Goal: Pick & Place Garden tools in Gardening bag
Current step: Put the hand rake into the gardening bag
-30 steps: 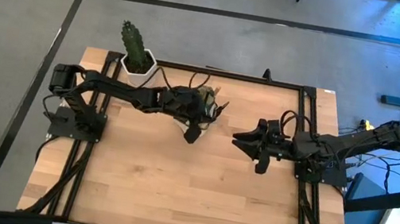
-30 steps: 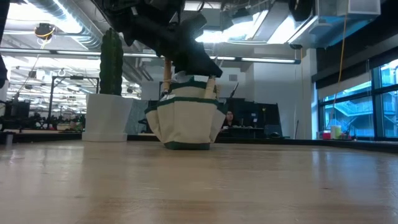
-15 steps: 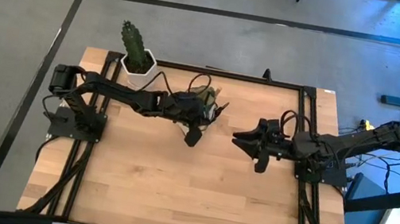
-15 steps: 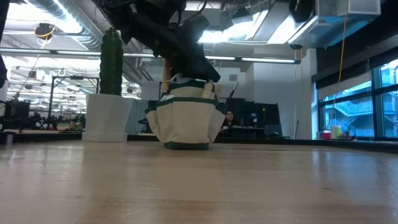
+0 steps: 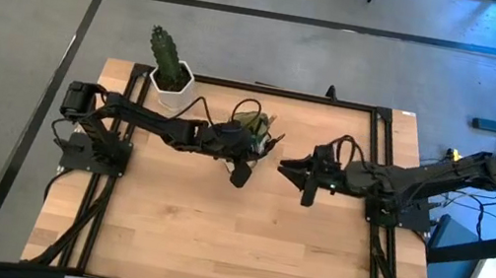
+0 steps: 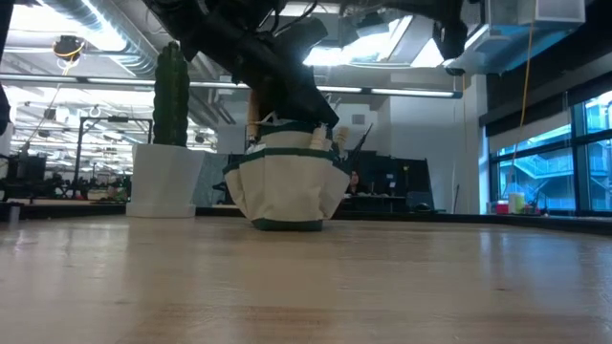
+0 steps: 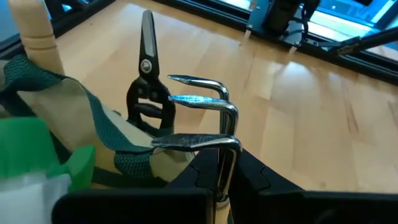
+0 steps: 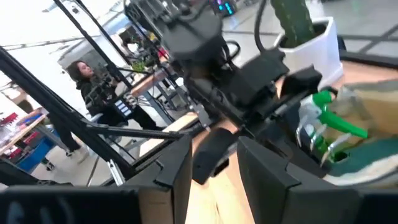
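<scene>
The cream gardening bag (image 5: 251, 120) stands on its base at the table's far middle and also shows in the low view (image 6: 287, 182). In it are dark pruning shears (image 7: 147, 74), a wooden handle (image 7: 34, 28) and a green item (image 7: 28, 146). My left gripper (image 5: 255, 146) is at the bag's right rim, shut on a little wire rake (image 7: 199, 115). My right gripper (image 5: 289, 169) hangs open and empty just right of the bag; its fingers show in the right wrist view (image 8: 214, 168). My left gripper pinches the rake's metal stem (image 7: 221, 165), just behind the bent tines, between its two fingers. The tines stick out past the fingertips, beside the bag's rim, clear of the table. The rake's handle is hidden by the gripper.
A cactus in a white pot (image 5: 171, 72) stands at the far left corner, left of the bag. The near half of the wooden table (image 5: 231, 246) is bare. A black frame runs along the table's edges. A person (image 8: 81, 78) sits in the room beyond.
My right gripper has moved toward the table's left, closer to the bag and my left gripper, staying open. My left gripper has shifted a little toward the table's near edge at the bag's rim, still holding the rake.
</scene>
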Controlling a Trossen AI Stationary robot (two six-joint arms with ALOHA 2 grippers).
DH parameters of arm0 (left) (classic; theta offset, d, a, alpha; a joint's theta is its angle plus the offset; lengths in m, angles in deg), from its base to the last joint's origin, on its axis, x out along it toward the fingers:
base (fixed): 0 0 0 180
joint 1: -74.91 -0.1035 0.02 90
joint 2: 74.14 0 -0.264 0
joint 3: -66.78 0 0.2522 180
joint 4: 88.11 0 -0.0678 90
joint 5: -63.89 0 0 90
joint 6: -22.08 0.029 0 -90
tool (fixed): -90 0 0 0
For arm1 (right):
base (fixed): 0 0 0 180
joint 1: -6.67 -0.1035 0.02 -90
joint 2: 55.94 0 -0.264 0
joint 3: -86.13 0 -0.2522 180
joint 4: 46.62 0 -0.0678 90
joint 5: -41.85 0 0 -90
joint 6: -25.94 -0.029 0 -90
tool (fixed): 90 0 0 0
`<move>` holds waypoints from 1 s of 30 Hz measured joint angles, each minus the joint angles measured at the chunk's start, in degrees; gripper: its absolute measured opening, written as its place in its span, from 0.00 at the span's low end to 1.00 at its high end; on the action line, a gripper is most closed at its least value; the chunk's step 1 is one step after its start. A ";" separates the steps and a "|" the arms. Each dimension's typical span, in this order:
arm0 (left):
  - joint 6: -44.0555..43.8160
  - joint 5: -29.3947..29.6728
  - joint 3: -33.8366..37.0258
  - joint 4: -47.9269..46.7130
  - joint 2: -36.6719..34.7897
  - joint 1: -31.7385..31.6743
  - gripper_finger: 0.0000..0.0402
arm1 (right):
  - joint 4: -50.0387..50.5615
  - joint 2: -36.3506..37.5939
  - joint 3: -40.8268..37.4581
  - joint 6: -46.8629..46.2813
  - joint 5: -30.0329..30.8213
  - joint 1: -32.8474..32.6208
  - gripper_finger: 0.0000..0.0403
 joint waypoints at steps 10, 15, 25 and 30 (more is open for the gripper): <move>0.59 -0.25 0.01 -1.92 0.00 0.43 0.02 | -1.43 -4.55 0.00 1.62 -3.00 2.25 0.32; 0.26 -0.32 0.01 -1.92 0.00 0.43 0.02 | -1.27 -6.39 0.00 1.56 -3.30 5.70 0.32; -0.10 -0.60 0.01 -1.92 0.00 0.41 0.02 | -3.03 -11.15 0.02 -5.65 -5.58 11.52 0.27; -0.26 -0.68 0.01 -1.92 0.00 0.41 0.02 | -2.52 -15.06 2.16 -11.01 -5.67 12.23 0.15</move>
